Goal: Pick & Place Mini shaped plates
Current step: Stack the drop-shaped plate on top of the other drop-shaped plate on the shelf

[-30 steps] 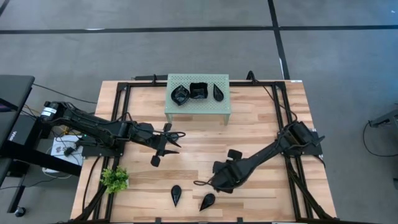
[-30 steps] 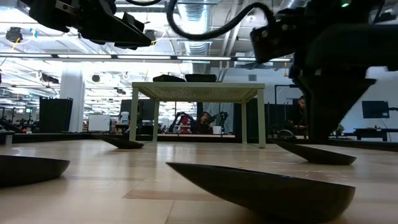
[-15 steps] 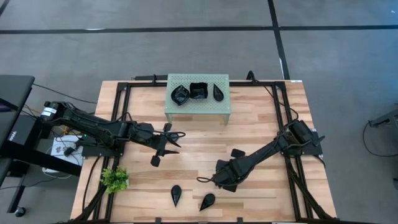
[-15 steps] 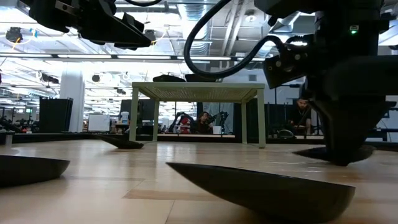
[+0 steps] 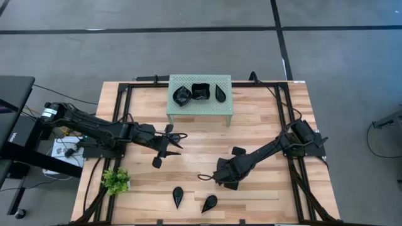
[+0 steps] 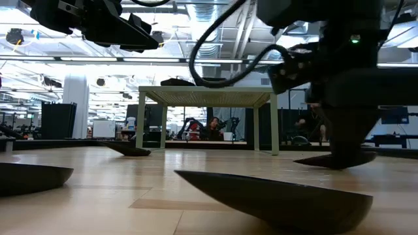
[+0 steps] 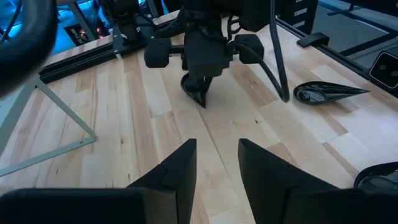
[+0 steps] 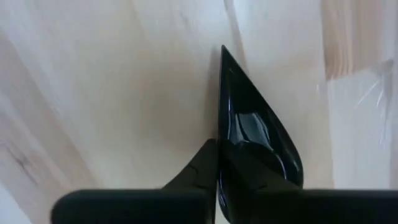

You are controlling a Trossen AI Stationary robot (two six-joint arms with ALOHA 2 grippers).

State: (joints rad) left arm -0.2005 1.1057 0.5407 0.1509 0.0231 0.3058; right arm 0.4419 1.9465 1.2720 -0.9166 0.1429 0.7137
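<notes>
Held mini plate (image 8: 255,134): a glossy black pointed teardrop, pinched by one rim in the closed right gripper (image 5: 208,178) and jutting past the fingertips, point foremost. It hangs low over the wooden table (image 5: 264,125); whether it is clear of the wood cannot be told. Likely failure modes: the grip takes only a thin, slick edge, so the dish may pivot between the fingers or slip out under a quick lift or swing. If it rides this low, the point may catch on the boards and twist the dish out of line. The route to the mint-green rack (image 5: 201,112), well beyond the gripper, ends on a top that is already part-filled, so a tilted release could knock a neighbour or send the dish over the rack's edge. The left gripper (image 7: 217,144), jaws apart and empty, hovers off to the side of the right gripper and faces it; a wide swing could bring the two arms together. Count: one plate in the grip. Two teardrop plates (image 5: 178,196) (image 5: 209,202) lie on the table just in front of the right gripper, toward the near edge. Three plates stand on the rack, one wavy (image 5: 182,95), one squarish (image 5: 200,91) and one teardrop (image 5: 220,92). A further low dark dish (image 6: 129,149) near the left gripper is probably a seventh. One rack, one small green plant (image 5: 116,181), two arms.
</notes>
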